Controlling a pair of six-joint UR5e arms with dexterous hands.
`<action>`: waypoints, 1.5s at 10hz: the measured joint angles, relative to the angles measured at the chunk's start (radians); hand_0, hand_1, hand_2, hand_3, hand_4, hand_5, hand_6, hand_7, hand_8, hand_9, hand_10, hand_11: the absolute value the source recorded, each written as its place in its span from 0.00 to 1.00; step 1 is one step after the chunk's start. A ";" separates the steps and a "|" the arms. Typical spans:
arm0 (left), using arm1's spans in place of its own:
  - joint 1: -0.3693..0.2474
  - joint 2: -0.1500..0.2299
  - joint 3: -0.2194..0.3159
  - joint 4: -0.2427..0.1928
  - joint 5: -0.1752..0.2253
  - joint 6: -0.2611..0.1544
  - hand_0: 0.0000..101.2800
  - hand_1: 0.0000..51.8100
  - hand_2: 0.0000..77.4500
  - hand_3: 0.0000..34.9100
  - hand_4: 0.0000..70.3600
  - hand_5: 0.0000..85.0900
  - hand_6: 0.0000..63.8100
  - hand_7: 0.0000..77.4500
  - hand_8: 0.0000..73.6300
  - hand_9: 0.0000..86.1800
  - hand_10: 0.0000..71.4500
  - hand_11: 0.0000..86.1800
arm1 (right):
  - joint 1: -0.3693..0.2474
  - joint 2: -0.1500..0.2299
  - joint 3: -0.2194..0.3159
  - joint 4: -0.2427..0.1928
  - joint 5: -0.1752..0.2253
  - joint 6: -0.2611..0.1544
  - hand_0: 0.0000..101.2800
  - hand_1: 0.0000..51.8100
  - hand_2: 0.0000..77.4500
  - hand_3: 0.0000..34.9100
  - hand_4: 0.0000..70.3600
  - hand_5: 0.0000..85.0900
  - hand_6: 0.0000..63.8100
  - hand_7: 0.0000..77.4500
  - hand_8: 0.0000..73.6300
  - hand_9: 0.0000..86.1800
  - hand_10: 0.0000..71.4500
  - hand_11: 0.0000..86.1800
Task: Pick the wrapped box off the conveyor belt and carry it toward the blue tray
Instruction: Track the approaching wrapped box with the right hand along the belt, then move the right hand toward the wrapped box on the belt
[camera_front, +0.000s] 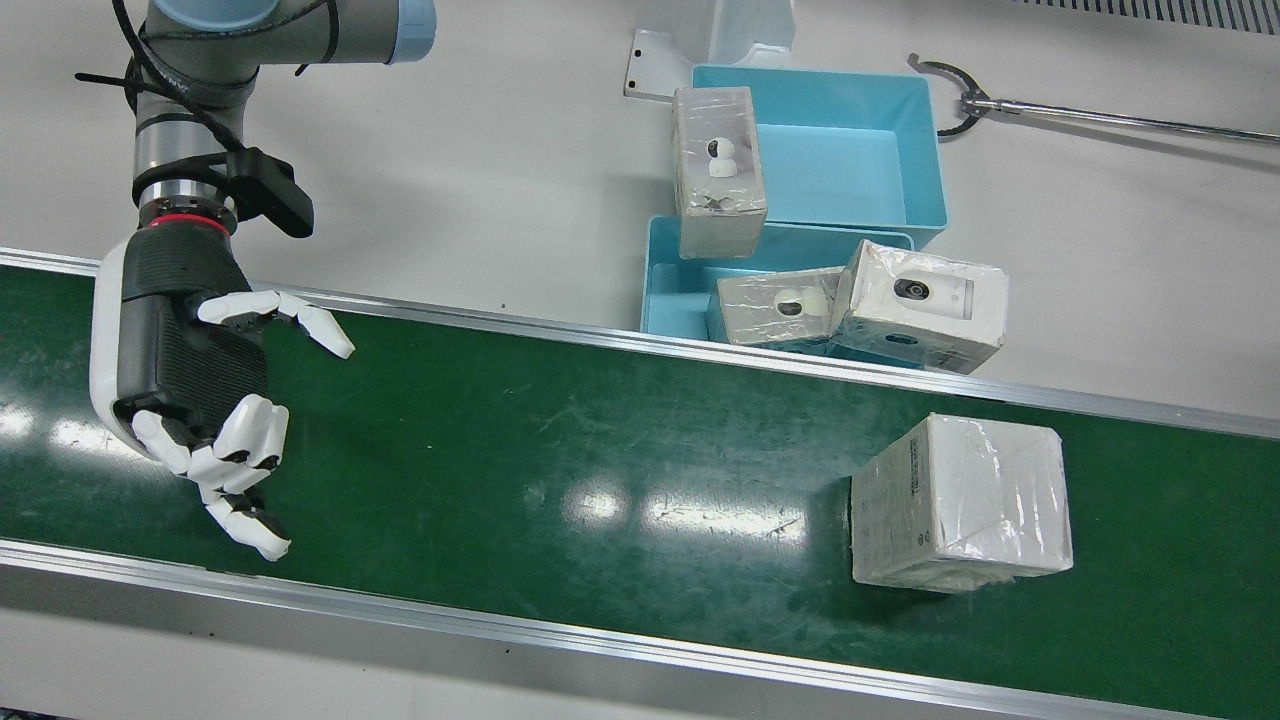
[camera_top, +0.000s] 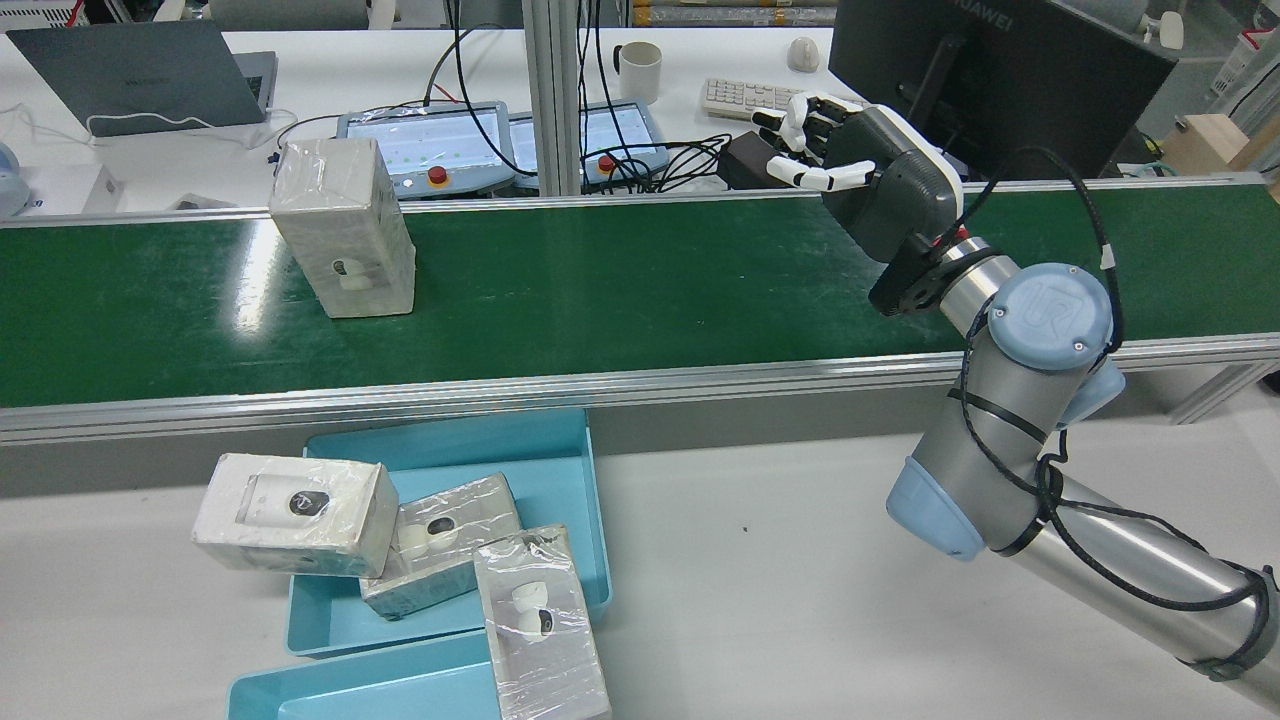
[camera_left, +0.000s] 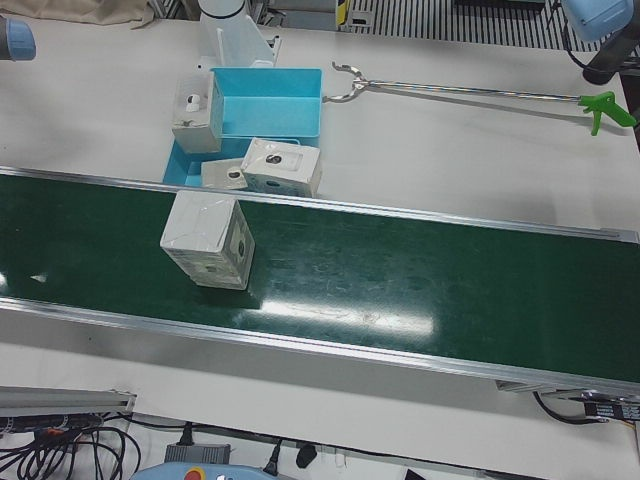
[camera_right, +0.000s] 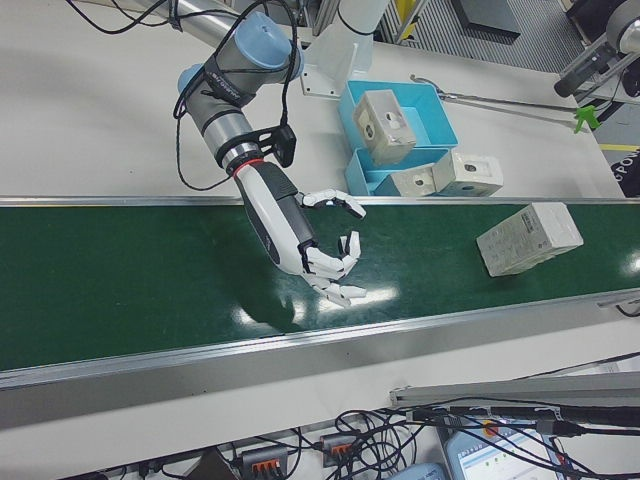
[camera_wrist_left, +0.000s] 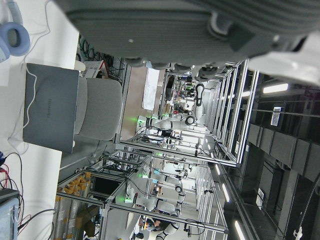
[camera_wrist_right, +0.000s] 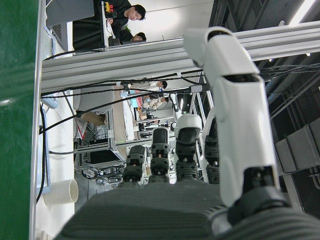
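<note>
white tabletop is crossed by a green conveyor belt edged with aluminium rails. one wrapped box is stood on the belt, well apart from the right hand and touched by nothing; in the rear view it is seen upright near the belt's far rail, on that view's left. the right hand is held over the belt with its palm turned toward the box and its fingers spread and empty, as confirmed in the right-front view. the right arm is seen reaching forward from the near side of the table in the rear view.

beside the belt, on the robot's side, two blue trays are placed: a deeper blue tray and a second blue tray just next to the belt rail. three further wrapped boxes are located there: one leaned on the rim of the deeper tray, one lying in the second tray, and one resting across that tray's edge.

a long reach-grabber tool is laid on the table beyond the trays.

only the underside of the left hand is shown, in its own camera; its finger state cannot be determined.
</note>
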 joint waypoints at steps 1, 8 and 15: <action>0.000 0.000 0.000 0.000 0.000 0.000 0.00 0.00 0.01 0.00 0.00 0.01 0.00 0.00 0.00 0.00 0.00 0.00 | -0.001 0.000 -0.002 0.001 0.000 0.000 0.52 0.40 0.44 0.00 0.47 0.68 0.50 0.85 0.19 0.29 0.14 0.18; 0.000 0.000 0.000 0.000 0.000 0.000 0.00 0.00 0.01 0.00 0.00 0.01 0.00 0.00 0.00 0.00 0.01 0.00 | -0.004 -0.006 -0.016 0.008 -0.001 0.000 0.52 0.38 0.39 0.01 0.47 0.63 0.50 0.80 0.18 0.29 0.14 0.18; 0.000 0.000 0.000 0.000 0.000 0.000 0.00 0.00 0.01 0.00 0.00 0.01 0.00 0.00 0.00 0.00 0.00 0.00 | -0.043 0.072 -0.135 0.094 0.002 -0.014 0.53 0.42 0.31 0.26 0.23 0.44 0.14 0.32 0.01 0.05 0.00 0.02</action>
